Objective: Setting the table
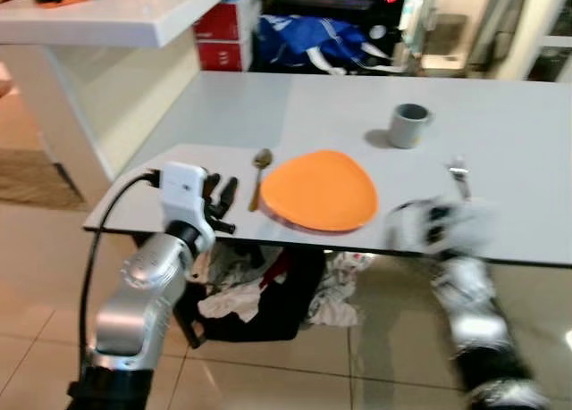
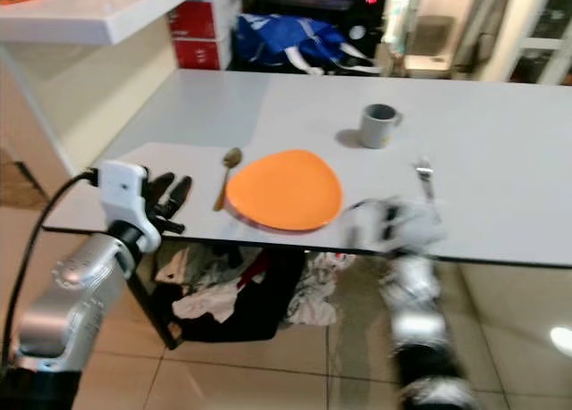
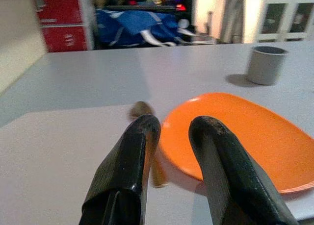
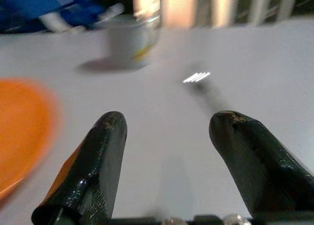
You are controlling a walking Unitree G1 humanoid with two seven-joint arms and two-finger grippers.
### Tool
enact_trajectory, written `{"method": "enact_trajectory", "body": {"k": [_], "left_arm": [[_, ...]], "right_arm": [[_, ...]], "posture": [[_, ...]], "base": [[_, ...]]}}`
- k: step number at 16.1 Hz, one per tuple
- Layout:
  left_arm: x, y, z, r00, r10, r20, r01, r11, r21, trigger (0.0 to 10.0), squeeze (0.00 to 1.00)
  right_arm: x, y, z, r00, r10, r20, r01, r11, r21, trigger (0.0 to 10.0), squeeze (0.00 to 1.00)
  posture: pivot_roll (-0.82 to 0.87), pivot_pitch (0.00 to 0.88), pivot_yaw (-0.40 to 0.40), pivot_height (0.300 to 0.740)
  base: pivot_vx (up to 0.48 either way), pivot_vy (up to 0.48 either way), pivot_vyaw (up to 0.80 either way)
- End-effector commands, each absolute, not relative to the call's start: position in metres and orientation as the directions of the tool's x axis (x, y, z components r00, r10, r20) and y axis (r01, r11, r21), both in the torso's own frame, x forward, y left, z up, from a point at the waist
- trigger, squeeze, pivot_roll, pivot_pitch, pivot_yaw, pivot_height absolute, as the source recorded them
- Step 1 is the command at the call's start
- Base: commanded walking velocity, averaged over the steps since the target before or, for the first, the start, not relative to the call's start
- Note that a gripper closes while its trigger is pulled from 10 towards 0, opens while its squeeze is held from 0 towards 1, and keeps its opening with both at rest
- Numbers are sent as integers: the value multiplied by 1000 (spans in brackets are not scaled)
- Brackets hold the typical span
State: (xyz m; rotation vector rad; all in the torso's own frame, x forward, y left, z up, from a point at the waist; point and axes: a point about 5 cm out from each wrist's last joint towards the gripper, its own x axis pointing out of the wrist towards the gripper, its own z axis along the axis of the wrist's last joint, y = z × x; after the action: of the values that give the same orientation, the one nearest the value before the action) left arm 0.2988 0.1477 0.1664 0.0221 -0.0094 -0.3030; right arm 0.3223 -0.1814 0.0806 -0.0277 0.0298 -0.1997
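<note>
Now the spoon lies on the surface just ahead of the released left pincer, beside the plate. Right pincer, spread, is blurred near the fork.

Indoor light, even; right arm motion-blurred; right wrist view smeared.

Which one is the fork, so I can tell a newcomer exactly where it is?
On the white table, start at the orange plate near the front edge. The fork lies on the plate's right, below the grey cup. It is silver with tines, unlike the brownish spoon on the plate's left.
</note>
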Motion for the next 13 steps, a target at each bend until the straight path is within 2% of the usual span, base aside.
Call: {"method": "enact_trajectory", "body": {"k": [1, 2, 3, 5, 6, 8, 13], "left_arm": [[296, 145, 161, 955, -296, -8, 296, 954, 39, 10000, 0], [292, 140, 155, 952, -306, -20, 306, 951, 46, 10000, 0], [290, 138, 151, 951, -309, -26, 310, 948, 74, 10000, 0], [285, 138, 142, 949, -310, -47, 311, 950, 19, 10000, 0], [283, 139, 139, 952, -301, -50, 302, 953, 14, 10000, 0], [282, 141, 136, 953, -296, -56, 297, 955, 5, 10000, 0], [284, 143, 137, 953, -298, -54, 299, 954, 13, 10000, 0]], "right_arm": [[324, -162, 82, 993, -111, -29, 111, 994, -5, 10000, 0], [323, -144, 77, 998, -14, -58, 15, 1000, 9, 10000, 0], [322, -138, 77, 998, 22, -57, -21, 1000, 9, 10000, 0], [326, -136, 86, 999, 47, -26, -47, 999, 7, 10000, 0], [327, -135, 90, 998, 57, -17, -57, 998, 3, 10000, 0], [329, -132, 93, 998, 64, -15, -65, 998, -10, 10000, 0], [332, -134, 97, 997, 72, -15, -72, 997, -28, 10000, 0]], "posture": [[-28, 0, 18, 740], [-17, 0, 14, 740], [-17, 0, 13, 740], [-8, 0, 3, 740], [-7, 0, -1, 740], [-5, 0, -3, 740], [-10, 0, -2, 740]], "base": [[0, 0, 0], [0, 0, 0], [0, 0, 0], [0, 0, 0], [0, 480, 0], [0, 480, -759], [0, 480, 0]]}}
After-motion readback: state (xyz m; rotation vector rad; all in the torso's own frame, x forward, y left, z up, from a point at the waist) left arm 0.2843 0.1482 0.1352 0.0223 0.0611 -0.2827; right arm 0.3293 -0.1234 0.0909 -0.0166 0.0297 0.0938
